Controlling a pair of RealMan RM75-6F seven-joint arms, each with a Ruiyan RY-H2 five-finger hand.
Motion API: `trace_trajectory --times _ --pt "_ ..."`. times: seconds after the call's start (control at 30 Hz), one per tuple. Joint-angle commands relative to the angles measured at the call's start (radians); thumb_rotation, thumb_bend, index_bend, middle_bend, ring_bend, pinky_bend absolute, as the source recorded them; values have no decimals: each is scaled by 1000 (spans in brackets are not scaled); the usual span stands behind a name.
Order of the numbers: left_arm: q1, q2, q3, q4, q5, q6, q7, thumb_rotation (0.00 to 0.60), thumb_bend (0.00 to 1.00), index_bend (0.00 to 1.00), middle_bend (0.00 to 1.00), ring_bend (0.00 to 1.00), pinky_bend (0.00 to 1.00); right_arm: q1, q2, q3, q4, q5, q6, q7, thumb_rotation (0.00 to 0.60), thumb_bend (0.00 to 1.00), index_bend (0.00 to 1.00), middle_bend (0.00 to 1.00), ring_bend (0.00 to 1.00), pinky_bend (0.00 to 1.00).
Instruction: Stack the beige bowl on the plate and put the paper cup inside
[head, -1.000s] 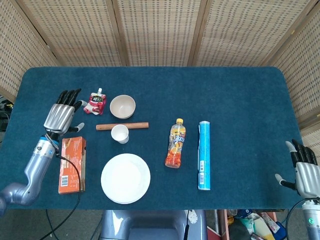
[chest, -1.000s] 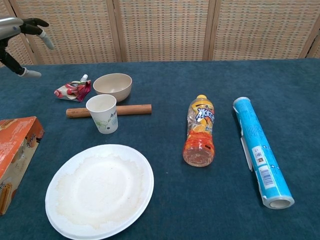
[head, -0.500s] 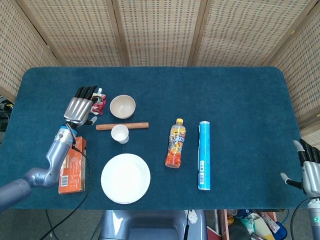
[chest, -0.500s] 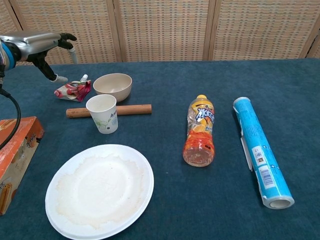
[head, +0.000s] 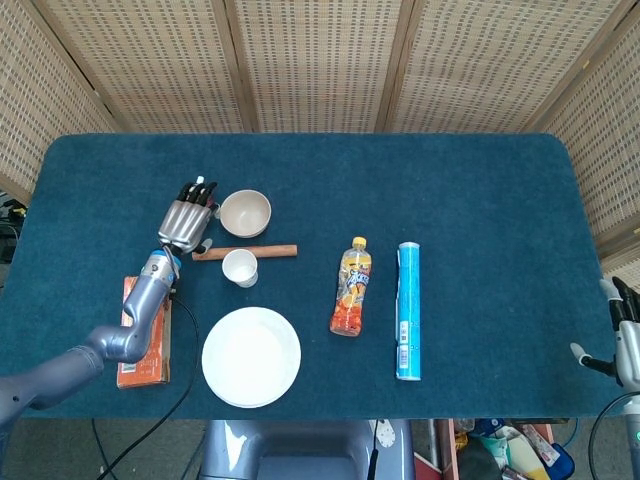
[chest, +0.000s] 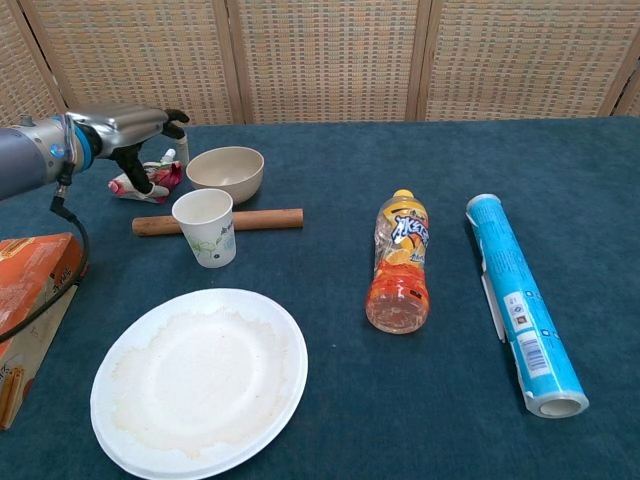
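Observation:
The beige bowl (head: 245, 212) (chest: 226, 172) stands upright at the back left of the blue table. In front of it is the white paper cup (head: 240, 267) (chest: 205, 227), upright, and nearer still the white plate (head: 251, 356) (chest: 199, 379). My left hand (head: 187, 222) (chest: 135, 131) hovers just left of the bowl with fingers apart, holding nothing. It hides most of a red pouch (chest: 146, 179). My right hand (head: 625, 336) shows only at the head view's right edge, off the table, fingers apart.
A wooden rolling pin (head: 246, 252) (chest: 218, 221) lies between bowl and cup. An orange box (head: 142, 335) (chest: 26, 292) sits at the left, under my left forearm. An orange drink bottle (head: 350, 287) (chest: 399, 263) and a blue tube (head: 407, 309) (chest: 512, 298) lie right of centre.
My left hand has moved right across the red pouch, ending next to the bowl. My right hand has slid further right, almost out of the head view.

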Motion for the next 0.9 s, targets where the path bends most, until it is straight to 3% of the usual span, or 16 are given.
trace_trajectory --times 0.03,0.5,0.7,0.9 --pt "-23 -32 7 41 5 -14 -9 600 283 375 0 0 0 -1 -1 1 3 2 0 3 600 180 0 0 0 0" --pt "-88 -128 10 195 26 -68 -63 600 305 437 0 0 0 -3 -6 10 20 15 -5 17 600 180 0 0 0 0" --pt "-101 -166 22 265 48 -81 -95 600 461 538 0 0 0 -4 -7 14 26 17 -3 23 600 180 0 0 0 0" --pt "-105 -196 22 319 65 -77 -137 600 523 599 0 0 0 -8 -6 13 25 8 6 26 600 180 0 0 0 0"
